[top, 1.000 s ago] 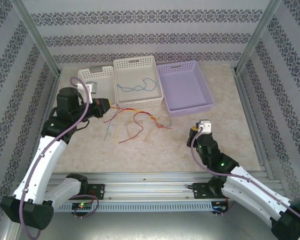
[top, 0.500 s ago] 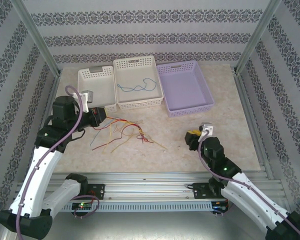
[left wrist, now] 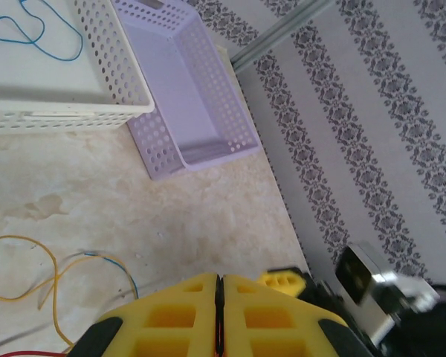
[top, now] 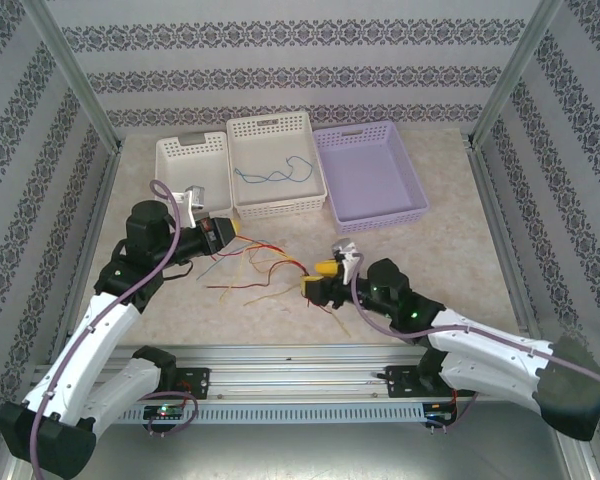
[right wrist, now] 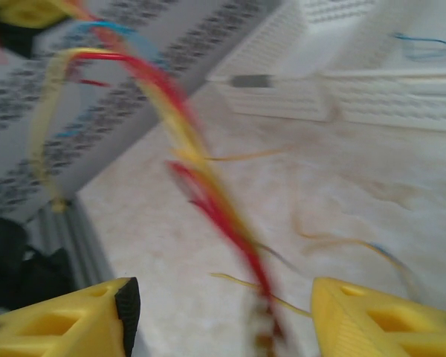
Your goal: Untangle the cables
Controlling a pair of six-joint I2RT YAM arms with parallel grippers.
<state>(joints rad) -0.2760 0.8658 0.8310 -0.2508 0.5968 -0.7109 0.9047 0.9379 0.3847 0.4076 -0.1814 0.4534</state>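
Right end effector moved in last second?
Yes. The right end effector went left, from in front of the purple basket to past its near-left corner, at the cables.

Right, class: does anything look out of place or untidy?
The red, yellow and blue cables sprawl knotted over the table before the middle basket, one end pinched in the left hand; a blue cable lies apart inside that basket.

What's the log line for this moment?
left gripper: shut on cables | right gripper: open, jaws either side of cables | blue cable: in white basket | untangling: unfinished
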